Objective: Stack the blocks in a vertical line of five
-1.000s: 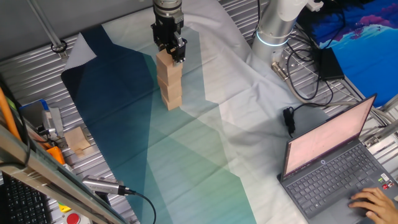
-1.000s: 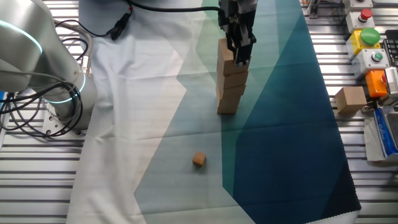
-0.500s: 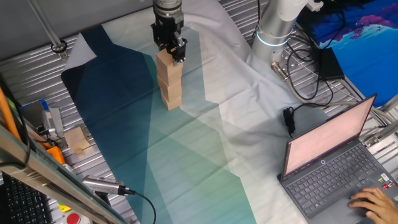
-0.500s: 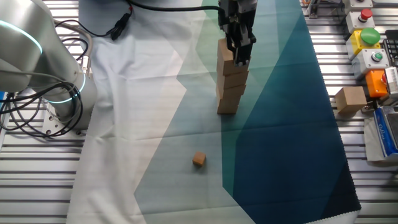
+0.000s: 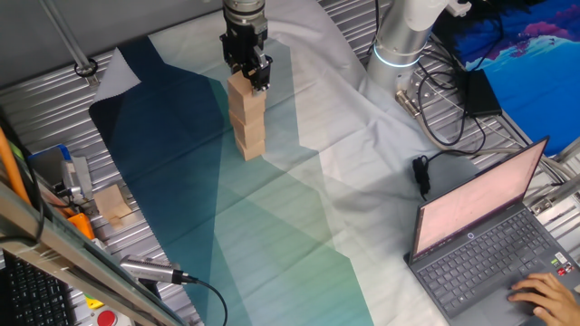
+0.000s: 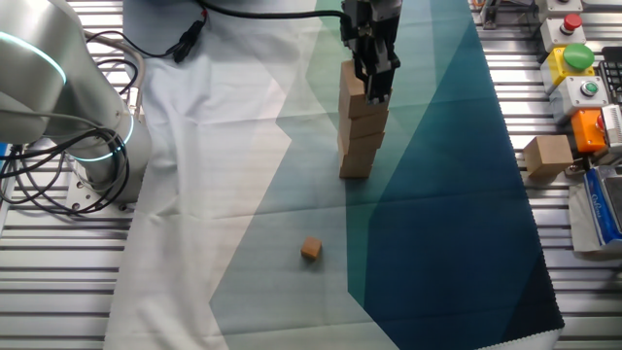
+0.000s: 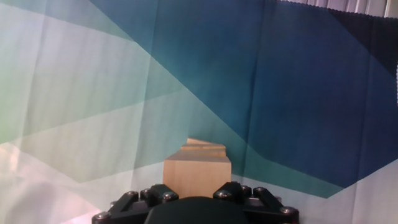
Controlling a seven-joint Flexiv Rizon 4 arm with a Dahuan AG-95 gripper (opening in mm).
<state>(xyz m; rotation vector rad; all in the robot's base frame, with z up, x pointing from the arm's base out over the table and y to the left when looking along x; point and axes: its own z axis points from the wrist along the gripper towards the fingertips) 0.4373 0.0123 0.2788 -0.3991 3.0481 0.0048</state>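
The light-brown wooden blocks stand in one upright stack (image 5: pixel 248 122) on the blue-green cloth, also seen in the other fixed view (image 6: pixel 360 131). My gripper (image 5: pixel 249 77) comes straight down onto the top of the stack, and its fingers (image 6: pixel 374 83) sit on both sides of the top block. In the hand view the top block (image 7: pixel 197 174) fills the space between the jaws of my gripper (image 7: pixel 197 194), with lower blocks' edges peeking out behind it. The gripper looks shut on the top block.
A much smaller wooden cube (image 6: pixel 310 250) lies on the cloth. A paler block (image 5: pixel 113 204) sits off the cloth on the metal table, also in the other view (image 6: pixel 547 156). A laptop (image 5: pixel 489 235) with a hand, cables and the arm's base (image 5: pixel 403 45) are nearby.
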